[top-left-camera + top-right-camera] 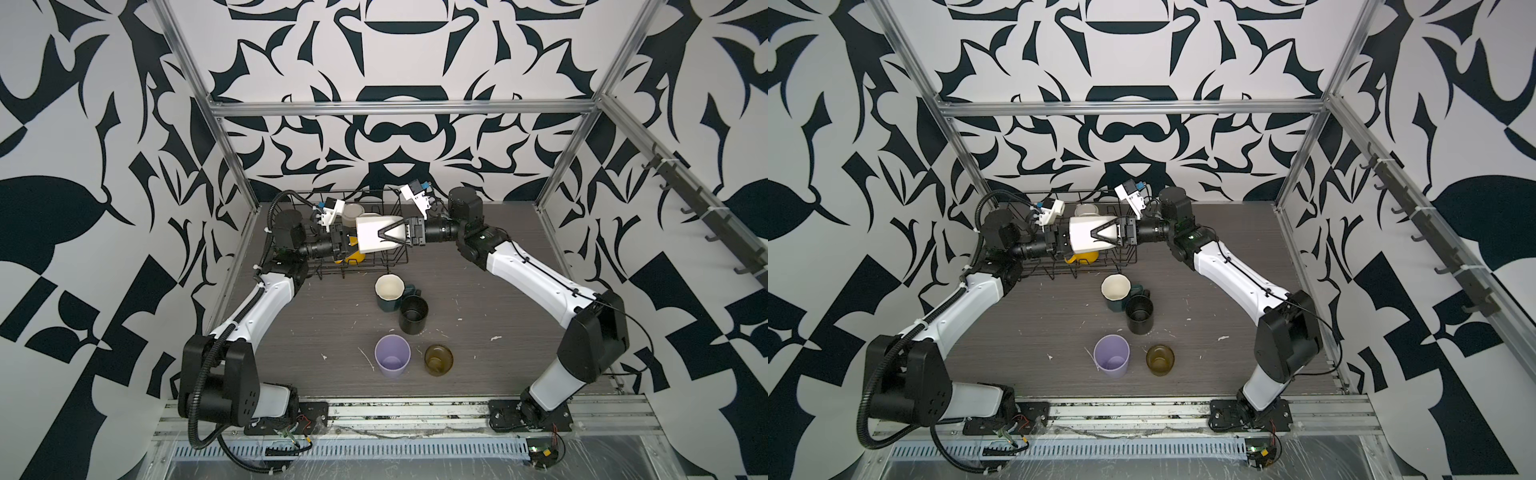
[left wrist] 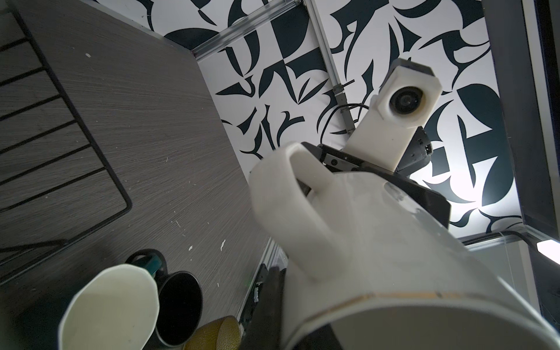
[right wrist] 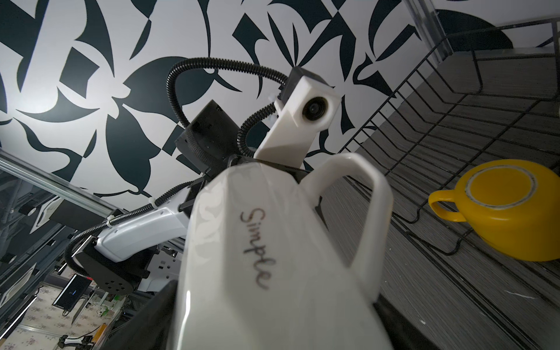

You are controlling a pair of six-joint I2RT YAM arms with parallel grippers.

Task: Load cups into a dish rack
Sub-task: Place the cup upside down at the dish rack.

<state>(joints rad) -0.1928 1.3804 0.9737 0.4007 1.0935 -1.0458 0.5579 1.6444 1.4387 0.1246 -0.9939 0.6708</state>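
A cream faceted mug [image 1: 370, 237] [image 1: 1084, 237] [image 2: 348, 242] [image 3: 272, 257] hangs on its side above the black wire dish rack [image 1: 361, 270] [image 1: 1059, 270] [image 3: 424, 121]. My left gripper [image 1: 351, 245] [image 1: 1065, 243] is shut on its rim. My right gripper [image 1: 382, 235] [image 1: 1094, 237] clasps its body from the other end. A yellow mug [image 1: 353, 257] [image 3: 509, 212] lies upside down in the rack, and a pale cup [image 1: 353, 210] stands behind it. On the table stand a dark-green mug [image 1: 388, 293], a black mug [image 1: 413, 313], a lilac tumbler [image 1: 392, 355] and an amber glass [image 1: 438, 359].
The rack stands at the back left of the grey wood table [image 1: 478, 332]. Metal frame posts [image 1: 232, 158] and patterned walls close in the sides and back. Both arm bases [image 1: 232, 399] [image 1: 536, 407] sit at the front edge.
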